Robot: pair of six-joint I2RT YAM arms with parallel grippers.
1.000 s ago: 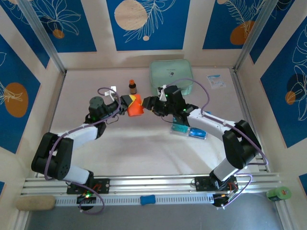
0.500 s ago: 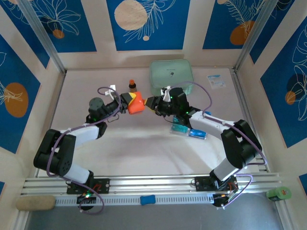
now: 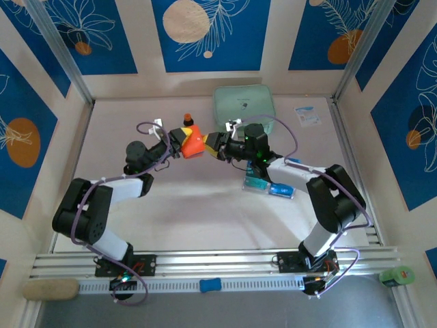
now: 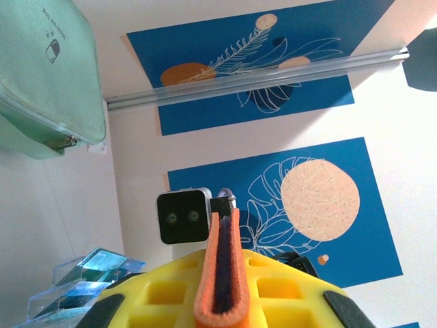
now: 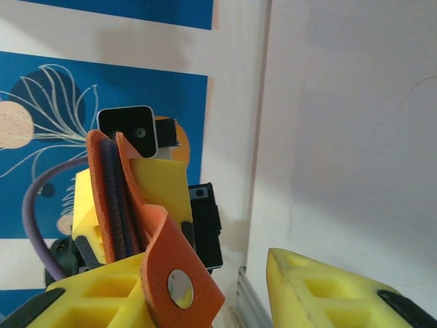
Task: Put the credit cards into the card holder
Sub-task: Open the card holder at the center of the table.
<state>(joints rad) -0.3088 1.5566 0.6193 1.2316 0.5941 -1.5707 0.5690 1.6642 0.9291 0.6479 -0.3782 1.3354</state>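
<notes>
From above, my left claw (image 3: 183, 141) is clamped on the orange card holder (image 3: 194, 144) at mid-table. My right claw (image 3: 216, 145) meets the holder from the opposite side, right at its far edge. The credit cards (image 3: 268, 187) sit in a clear rack beside my right forearm, well apart from the holder. A small brown bottle (image 3: 187, 121) stands just behind the holder. The mint-green case (image 3: 244, 107) lies further back, with a white paper slip (image 3: 307, 115) to its right.

On my left wrist camera, the card holder (image 4: 218, 266) is edge-on, squeezed between my yellow fingers (image 4: 287, 297). The green case (image 4: 41, 68) fills the upper left; the cards (image 4: 92, 266) sit lower left.

On my right wrist camera, the holder (image 5: 113, 198) stands edge-on. Its flap (image 5: 179, 283), with the snap, lies across one yellow finger (image 5: 89, 297). The other finger (image 5: 328, 287) stands apart, so this claw is partly open, not closed on the holder.
</notes>
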